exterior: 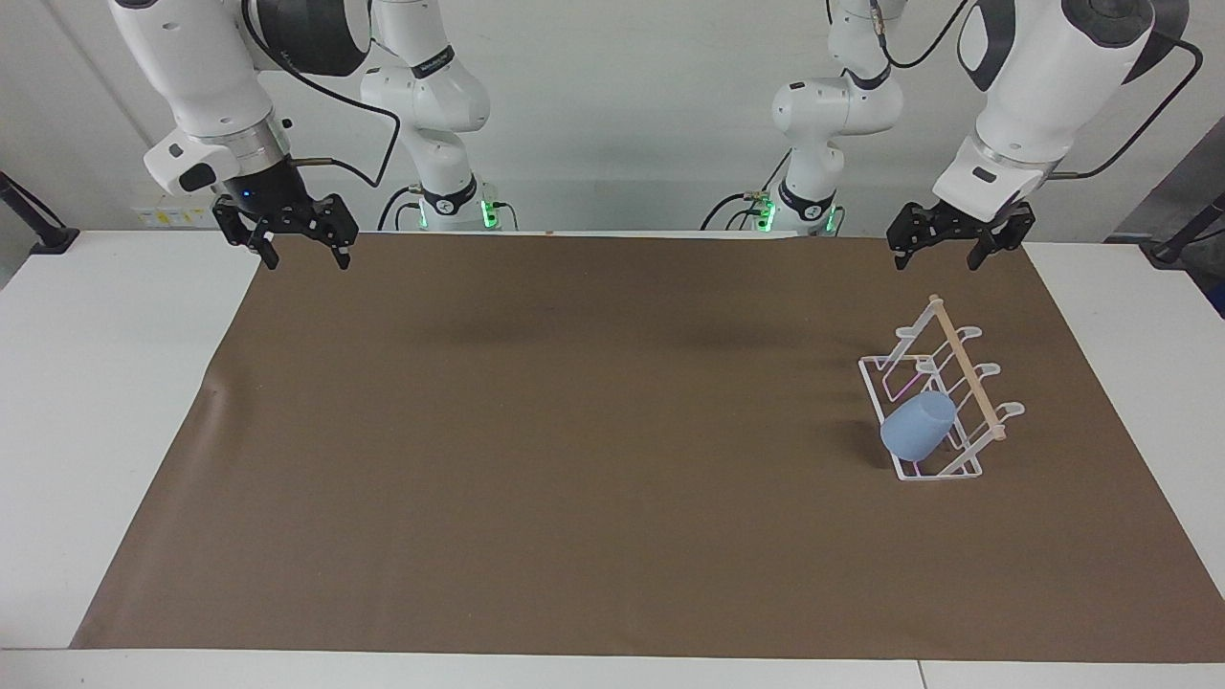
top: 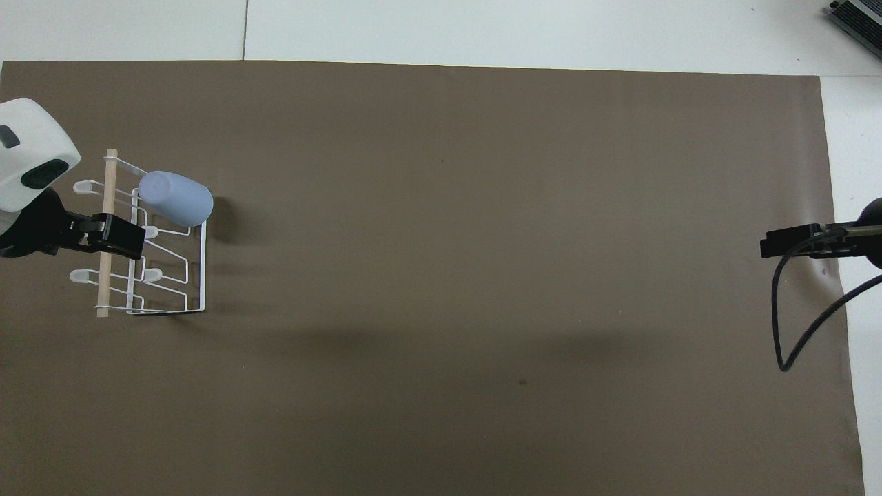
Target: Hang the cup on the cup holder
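The light-blue cup (exterior: 917,427) (top: 176,199) hangs tilted, mouth down, on a prong of the white wire cup holder (exterior: 968,381) (top: 202,275), at the end of the rack farthest from the robots. The holder stands on the brown mat toward the left arm's end of the table. My left gripper (exterior: 938,258) (top: 129,238) is open and empty, raised in the air over the rack's end nearest the robots, apart from it. My right gripper (exterior: 308,256) (top: 775,246) is open and empty, waiting above the mat's edge at the right arm's end.
A brown mat (exterior: 574,431) covers most of the white table (exterior: 105,402). A black cable (top: 785,331) loops down from the right arm. A dark device (top: 858,17) sits at the table's corner farthest from the robots, at the right arm's end.
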You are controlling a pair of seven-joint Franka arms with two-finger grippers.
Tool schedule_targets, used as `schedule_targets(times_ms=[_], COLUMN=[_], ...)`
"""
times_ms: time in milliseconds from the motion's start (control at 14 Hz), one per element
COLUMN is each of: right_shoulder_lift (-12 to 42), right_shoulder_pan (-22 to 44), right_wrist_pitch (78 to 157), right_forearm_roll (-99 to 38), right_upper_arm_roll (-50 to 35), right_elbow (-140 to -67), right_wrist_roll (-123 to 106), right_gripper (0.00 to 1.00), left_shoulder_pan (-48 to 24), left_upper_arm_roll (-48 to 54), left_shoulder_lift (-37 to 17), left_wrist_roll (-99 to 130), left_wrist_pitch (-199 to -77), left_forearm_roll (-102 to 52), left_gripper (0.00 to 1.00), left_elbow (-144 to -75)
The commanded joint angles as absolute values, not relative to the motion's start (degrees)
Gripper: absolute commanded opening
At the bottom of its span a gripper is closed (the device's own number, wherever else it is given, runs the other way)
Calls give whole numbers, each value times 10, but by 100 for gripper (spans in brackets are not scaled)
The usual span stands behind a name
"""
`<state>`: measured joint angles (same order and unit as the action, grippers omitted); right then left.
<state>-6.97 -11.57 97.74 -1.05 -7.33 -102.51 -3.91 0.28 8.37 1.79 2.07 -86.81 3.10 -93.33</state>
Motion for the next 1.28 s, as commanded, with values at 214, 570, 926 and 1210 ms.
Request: schedule_targets(times_ms=[214, 570, 926, 1210], right_shoulder_lift=[-82, -82, -82, -82], right_shoulder_pan=[-124, -124, -124, -124], right_wrist_pitch=[976, 976, 976, 976], right_forearm_roll=[-6, -6, -6, -6], right_upper_arm_roll=[-80, -80, -80, -80], right_elbow=[-1035, -1035, -1035, -1035], right_wrist_roll=[-45, -45, -45, -45], right_gripper=[100, 100, 100, 100], left_shoulder_pan=[28, 42, 38, 33], left_upper_arm_roll=[76, 72, 74, 75], left_shoulder_lift=[12, 11, 16, 17], left_wrist_roll=[0, -18, -47, -54], left_wrist_pitch=[-820, -845, -857, -860], left_forearm_roll=[-21, -64, -48, -27], left_gripper=[100, 100, 100, 100], left_elbow=[-888, -885, -893, -895])
